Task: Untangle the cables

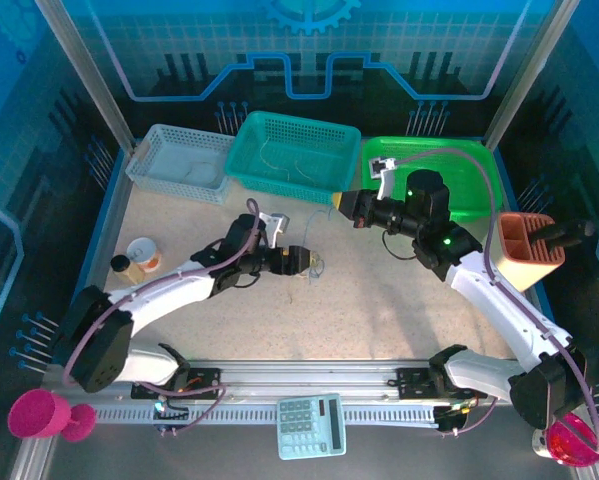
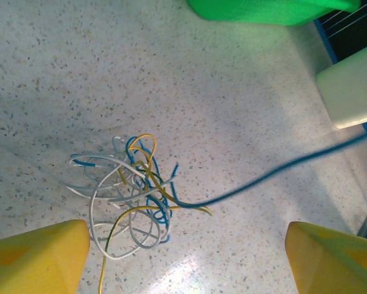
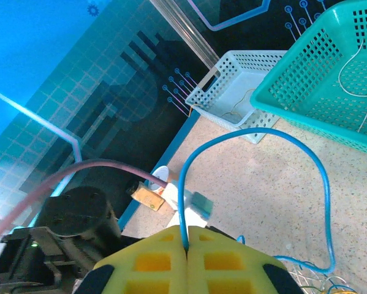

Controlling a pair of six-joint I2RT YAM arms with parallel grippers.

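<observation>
With cables (image 2: 128, 196) just below the wide left end effector (image 2: 183, 257), blue strand (image 2: 263, 178) stretched right, probably into the pinching right end effector (image 3: 186, 248).

Top view: cables (image 1: 317, 268) too small to separate strands. Left wrist: left gripper (image 2: 184, 245) fingers (image 2: 36, 260) cut by bottom edge; blue strand (image 2: 263, 177) exits right edge. Right wrist: blue strand's end hidden between right gripper (image 3: 186, 236) pads (image 3: 152, 260); bundle cropped at lower right corner.

The cables (image 2: 140, 177) look smooth, plastic-sheathed; the tabletop (image 2: 232, 110) speckled, stone-like, slightly glossy.
</observation>
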